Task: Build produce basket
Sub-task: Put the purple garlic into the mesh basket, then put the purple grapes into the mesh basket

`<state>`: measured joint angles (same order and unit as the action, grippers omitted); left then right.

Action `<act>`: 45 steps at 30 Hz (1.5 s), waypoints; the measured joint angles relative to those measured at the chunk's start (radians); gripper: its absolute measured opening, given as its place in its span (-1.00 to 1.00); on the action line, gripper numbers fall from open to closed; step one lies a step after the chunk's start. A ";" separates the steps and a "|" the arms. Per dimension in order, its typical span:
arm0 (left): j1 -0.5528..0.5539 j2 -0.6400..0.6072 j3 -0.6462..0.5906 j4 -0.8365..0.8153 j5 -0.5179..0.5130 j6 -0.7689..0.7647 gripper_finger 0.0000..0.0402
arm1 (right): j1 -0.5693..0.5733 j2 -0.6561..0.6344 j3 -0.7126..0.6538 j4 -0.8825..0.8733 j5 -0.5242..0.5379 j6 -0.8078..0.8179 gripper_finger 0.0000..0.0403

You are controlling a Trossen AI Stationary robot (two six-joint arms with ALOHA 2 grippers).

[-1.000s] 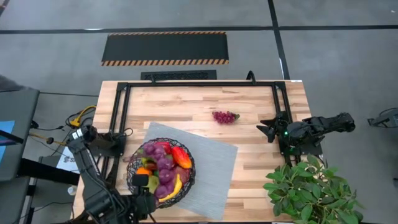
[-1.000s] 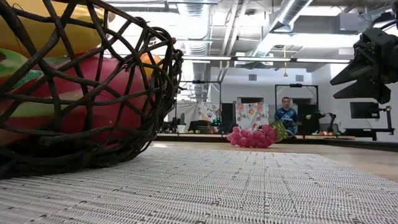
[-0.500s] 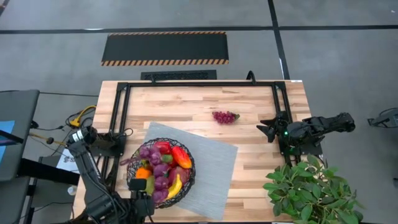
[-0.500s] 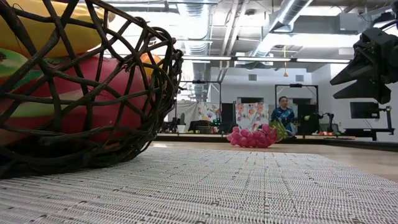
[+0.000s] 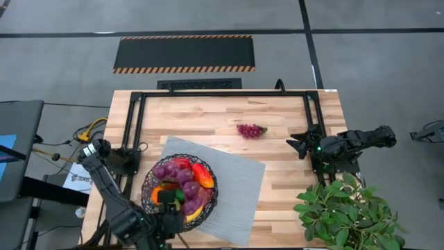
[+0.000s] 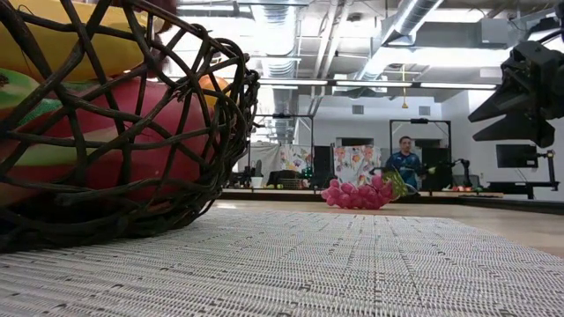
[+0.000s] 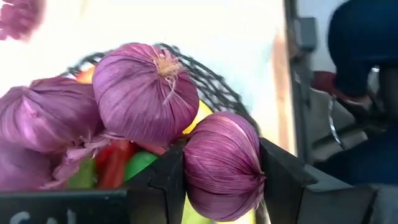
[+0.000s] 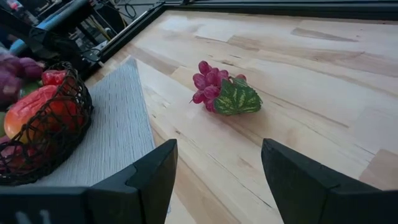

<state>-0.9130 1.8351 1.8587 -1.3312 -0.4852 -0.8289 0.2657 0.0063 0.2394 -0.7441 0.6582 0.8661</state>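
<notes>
The dark wire basket (image 5: 208, 198) stands on a grey mat and holds red, orange, yellow and green produce; it also fills the left of the low view as the basket (image 6: 115, 132). A string of purple papery bulbs (image 5: 175, 173) lies across that produce. My left gripper (image 5: 168, 203) hovers over the basket's near side, shut on one bulb. A bunch of purple grapes (image 5: 250, 130) with a green leaf lies on the bare wood, also seen as grapes (image 8: 219, 93). My right gripper (image 5: 294, 144) waits open at the table's right edge, well short of the grapes. My left gripper (image 7: 221, 163) pinches the end bulb (image 7: 208, 168) of the purple string between its two fingers, one finger on each side of the bulb. The other bulbs (image 7: 140, 93) trail ahead of the fingers onto the produce in the basket.
The grey mat (image 5: 239, 184) lies slanted on the wooden table (image 5: 208, 114). A black frame rail (image 5: 222, 94) runs along the far and side edges. A leafy green plant (image 5: 347, 212) stands at the near right corner. A person stands far off in the room beyond.
My left gripper has barely moved and stays over the basket's near side, still shut on the purple bulb. The string of bulbs has bunched up closer on the produce. The right arm and the grapes have kept still.
</notes>
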 joint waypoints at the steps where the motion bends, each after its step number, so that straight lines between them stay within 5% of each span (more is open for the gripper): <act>1: 0.011 0.000 0.000 0.000 -0.002 0.013 -0.31 | 0.000 0.000 0.000 -0.001 0.000 0.000 0.27; 9: 0.055 0.000 0.000 -0.002 0.033 0.078 -0.25 | 0.000 0.000 0.000 -0.006 0.000 0.000 0.27; 20: 0.088 0.000 0.000 -0.005 0.037 0.072 0.22 | 0.000 0.000 0.000 -0.011 0.000 -0.002 0.27; 30: 0.081 0.000 0.000 -0.079 0.147 -0.041 0.28 | 0.000 0.000 0.000 -0.030 -0.001 -0.001 0.27; 34: 0.081 -0.001 0.000 -0.078 0.033 0.011 0.28 | 0.000 0.000 0.000 -0.030 -0.001 -0.001 0.27; 39: 0.154 -0.001 0.000 -0.059 -0.304 0.201 0.28 | 0.000 0.000 0.000 -0.030 -0.001 -0.001 0.27; 45: 0.357 -0.001 0.000 0.141 -0.349 0.552 0.28 | 0.000 0.000 0.000 -0.030 -0.001 0.000 0.27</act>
<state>-0.5557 1.8338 1.8587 -1.1902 -0.8345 -0.2769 0.2657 0.0060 0.2394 -0.7742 0.6571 0.8658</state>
